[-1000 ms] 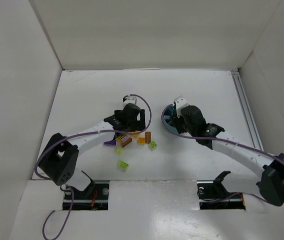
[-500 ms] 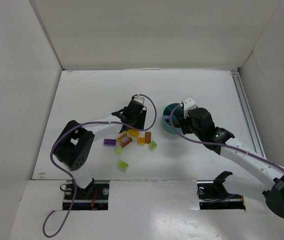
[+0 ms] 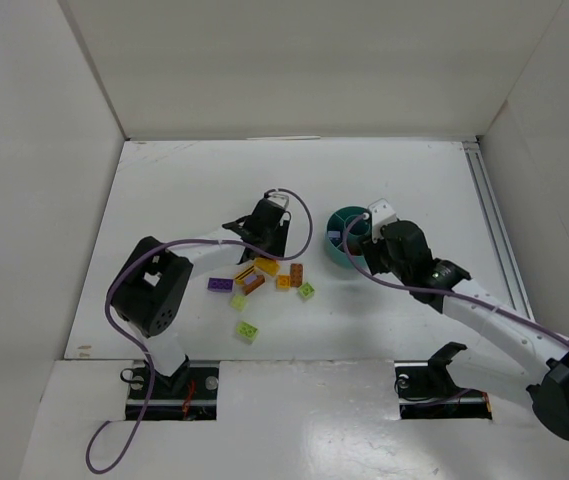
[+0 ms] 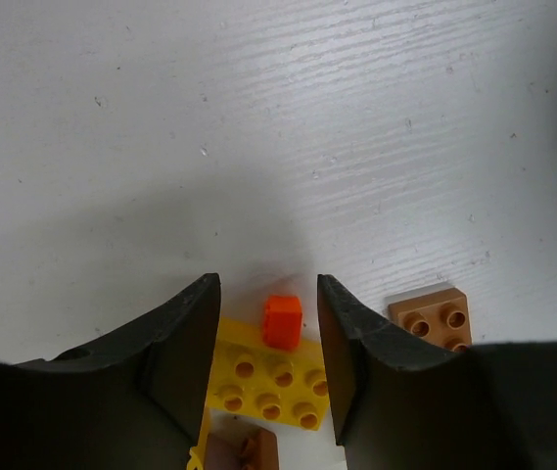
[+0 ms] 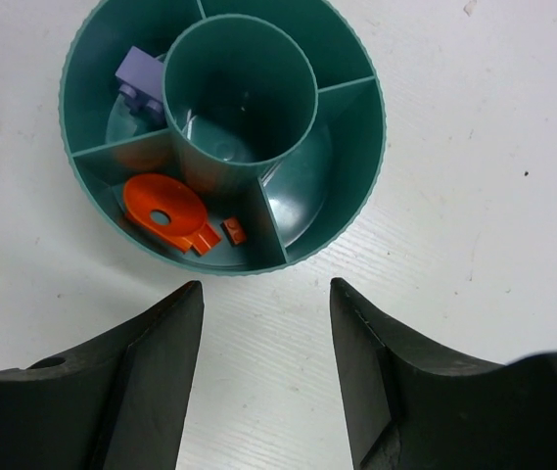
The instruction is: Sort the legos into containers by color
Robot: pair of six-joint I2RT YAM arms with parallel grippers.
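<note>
The legos lie loose mid-table: a yellow brick (image 3: 266,266), a purple one (image 3: 220,284), brown, orange and lime ones (image 3: 306,291). My left gripper (image 3: 263,254) points down over the yellow brick (image 4: 268,382), its jaws narrowly apart on either side of a tiny orange piece (image 4: 282,321) on that brick, with a gap each side. The teal bowl (image 3: 340,240) has its containers around a central cup. My right gripper (image 5: 263,289) stands open just short of the bowl's rim (image 5: 380,117), holding nothing. One compartment holds a purple brick (image 5: 136,78), another orange pieces (image 5: 165,211).
A tan brick (image 4: 433,315) lies right of the left jaws and a brown one (image 4: 244,450) under them. Two more lime bricks (image 3: 248,330) sit nearer the arm bases. White walls enclose the table, with a metal rail (image 3: 492,220) along the right side.
The left jaws have narrowed a lot over the yellow brick and the left arm's elbow has swung in. The right gripper has drawn back off the bowl, uncovering it.
</note>
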